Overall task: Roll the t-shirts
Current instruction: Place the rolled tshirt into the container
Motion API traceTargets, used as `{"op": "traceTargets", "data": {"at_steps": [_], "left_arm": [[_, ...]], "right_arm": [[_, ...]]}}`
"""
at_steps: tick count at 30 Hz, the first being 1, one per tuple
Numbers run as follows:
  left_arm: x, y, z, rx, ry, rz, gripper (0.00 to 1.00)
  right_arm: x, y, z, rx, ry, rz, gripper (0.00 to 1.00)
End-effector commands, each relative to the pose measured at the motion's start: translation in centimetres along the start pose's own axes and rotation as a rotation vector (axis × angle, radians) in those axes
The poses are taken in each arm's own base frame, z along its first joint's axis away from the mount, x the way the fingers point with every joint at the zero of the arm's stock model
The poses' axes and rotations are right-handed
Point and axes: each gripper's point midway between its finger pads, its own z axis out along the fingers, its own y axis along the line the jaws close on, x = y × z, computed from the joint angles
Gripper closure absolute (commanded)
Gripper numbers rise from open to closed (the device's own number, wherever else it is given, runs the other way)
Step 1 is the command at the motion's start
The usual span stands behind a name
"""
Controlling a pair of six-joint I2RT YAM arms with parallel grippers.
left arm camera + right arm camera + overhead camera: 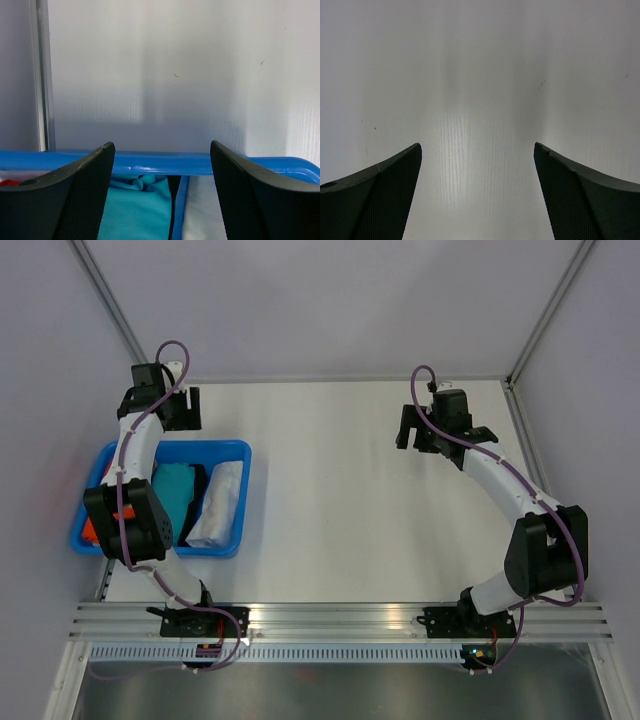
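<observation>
Blue bin [228,446] blocks the left edge, mid-depth; left gripper [162,150] hangs spread above its far rim. Right gripper [477,150] hangs toward the far-right corner. Tabletop [340,510] from bin's right wall to the right edge: open passage. Walls [330,310] close the far, left and right edges.

The left claw [162,147] is black, its pads [85,200] finely mesh-textured. Just below it is a bright blue bin [150,162] with a teal cloth [137,205], a strip of black fabric [197,485] and a plain white t-shirt [218,502]. An orange-red scrap [7,182] shows under that claw's left finger. The right claw [477,147] is black too, over a pale white, faintly ribbed counter [480,75].
</observation>
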Motion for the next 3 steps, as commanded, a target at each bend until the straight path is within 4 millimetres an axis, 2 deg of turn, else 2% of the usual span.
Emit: {"op": "traceTargets", "data": {"at_steps": [1,3], "left_arm": [[-1.86,-0.25,-1.11,0.019,-0.067,0.013,0.18],[-2.0,-0.34,-1.22,0.021,-0.07,0.013,0.18]], "right_arm": [[-2.85,0.72,-1.52,-0.023,-0.103,0.008,0.02],[-3.05,0.52,-1.61,-0.012,-0.121,0.02,0.02]]}}
